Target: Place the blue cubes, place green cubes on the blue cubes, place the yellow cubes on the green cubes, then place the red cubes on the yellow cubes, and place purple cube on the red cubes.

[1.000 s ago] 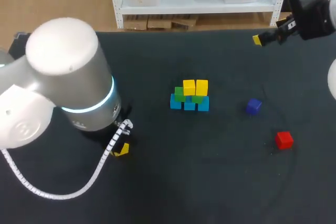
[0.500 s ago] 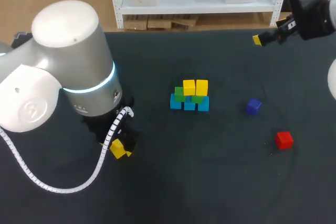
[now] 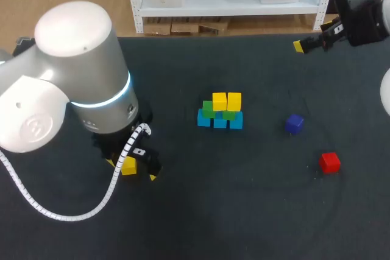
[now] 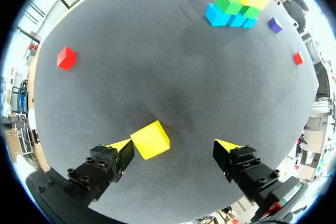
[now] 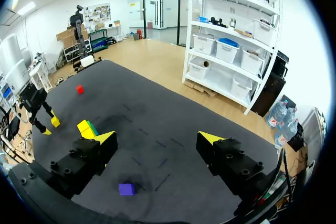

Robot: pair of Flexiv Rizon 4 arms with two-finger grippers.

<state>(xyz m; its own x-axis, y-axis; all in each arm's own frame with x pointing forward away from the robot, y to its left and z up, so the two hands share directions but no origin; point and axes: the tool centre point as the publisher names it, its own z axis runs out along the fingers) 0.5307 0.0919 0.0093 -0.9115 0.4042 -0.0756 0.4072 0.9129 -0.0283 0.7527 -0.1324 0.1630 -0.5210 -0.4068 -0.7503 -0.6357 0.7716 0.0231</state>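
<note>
At the table's middle stands a stack: blue cubes [image 3: 220,120] at the base, green cubes [image 3: 209,109] on them, two yellow cubes [image 3: 226,100] on top. My left gripper [image 4: 176,153] is open at the front left. A loose yellow cube [image 4: 150,139] lies on the table between its fingers, close to one tip. The same yellow cube [image 3: 128,165] shows under the left arm. A purple cube [image 3: 294,123] and a red cube [image 3: 329,162] lie to the right. Another red cube [image 4: 66,57] lies ahead of the left gripper. My right gripper [image 5: 157,142] hangs open and empty at the back right.
My large left arm [image 3: 73,89] covers much of the table's left side in the head view. A white cable [image 3: 91,211] loops from it over the front left. The dark mat [image 3: 244,211] is bare at the front and between the stack and the right gripper [image 3: 303,45].
My left gripper went from shut to open around the yellow cube, which lies on the table. The left arm shifted slightly. The right arm has stayed still.
</note>
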